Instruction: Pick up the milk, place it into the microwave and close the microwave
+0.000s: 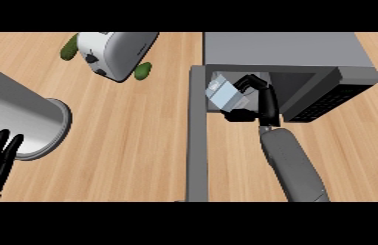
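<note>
The milk (224, 95) is a small pale blue and grey carton, tilted, at the mouth of the open grey microwave (280, 50) at the upper right. My right hand (256, 100) is shut on the milk, fingers curled over its right side and thumb below it, with the grey forearm running down to the lower edge. The microwave's door (196, 139) hangs open as a long grey slab toward the lower edge, left of my arm. My left hand (7, 151) shows only as straight fingers at the left edge, open and holding nothing.
A white toaster (114, 53) lies at the upper left with green objects (69, 47) beside it. A large grey metal pot (33, 120) stands at the left, next to my left hand. The microwave's dark control panel (328, 96) is at the right.
</note>
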